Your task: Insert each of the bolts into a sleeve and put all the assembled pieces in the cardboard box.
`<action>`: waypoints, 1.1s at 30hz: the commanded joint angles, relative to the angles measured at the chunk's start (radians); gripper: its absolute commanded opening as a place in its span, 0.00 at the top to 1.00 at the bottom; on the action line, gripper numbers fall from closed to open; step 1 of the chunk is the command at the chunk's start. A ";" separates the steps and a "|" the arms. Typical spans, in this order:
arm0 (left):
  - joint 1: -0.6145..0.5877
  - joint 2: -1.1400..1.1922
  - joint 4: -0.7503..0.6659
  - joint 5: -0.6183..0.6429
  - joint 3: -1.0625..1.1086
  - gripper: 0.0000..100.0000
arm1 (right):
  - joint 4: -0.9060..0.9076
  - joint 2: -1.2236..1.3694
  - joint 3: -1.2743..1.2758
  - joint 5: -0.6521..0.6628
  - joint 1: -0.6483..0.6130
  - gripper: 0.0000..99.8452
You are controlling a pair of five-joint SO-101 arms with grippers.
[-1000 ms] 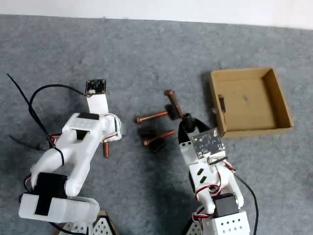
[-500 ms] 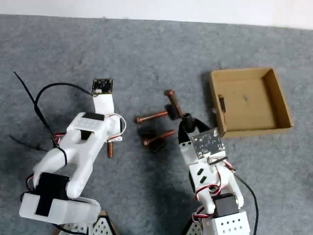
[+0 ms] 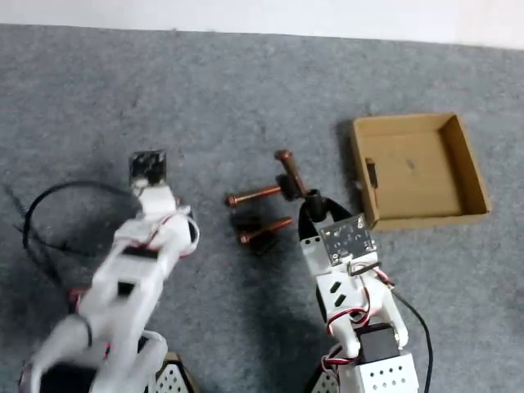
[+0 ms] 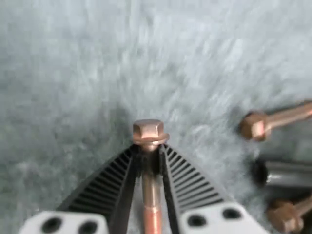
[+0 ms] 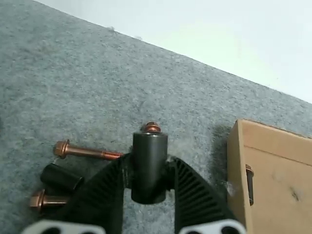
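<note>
In the left wrist view my left gripper [image 4: 147, 148] is shut on a copper bolt [image 4: 148, 132], whose hex head pokes out past the fingertips above the grey carpet. The high view shows that left arm [image 3: 151, 241] blurred at the left. My right gripper [image 5: 149, 170] is shut on a black sleeve [image 5: 149, 163], seen from above at the table's middle [image 3: 312, 201]. A copper bolt head shows beyond the sleeve. Two more bolts [image 3: 254, 196] [image 3: 268, 228] and loose black sleeves [image 5: 61, 177] lie between the arms. The cardboard box [image 3: 471, 176] stands at the right.
A further bolt [image 3: 286, 168] lies slanted just beyond the right gripper. A small dark piece [image 3: 370, 173] rests against the box's inner left wall. Grey carpet [image 3: 205, 90] covers the table, with open room at the back and far left.
The left arm has closed its gripper on the bolt and lifted it a little, and now shows blurred. The right arm, the sleeve and the loose bolts have not moved.
</note>
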 commanded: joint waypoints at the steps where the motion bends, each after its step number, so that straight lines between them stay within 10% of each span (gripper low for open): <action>1: -0.005 -0.321 -0.167 0.008 0.165 1.00 | -0.001 -0.010 0.104 0.006 0.010 0.99; 17: 0.004 -0.888 -0.167 0.015 0.338 1.00 | -0.001 -0.016 0.110 0.006 -0.085 0.99; 33: 0.335 -1.153 -0.172 0.181 0.300 0.99 | -0.012 -0.019 0.110 0.009 -0.292 1.00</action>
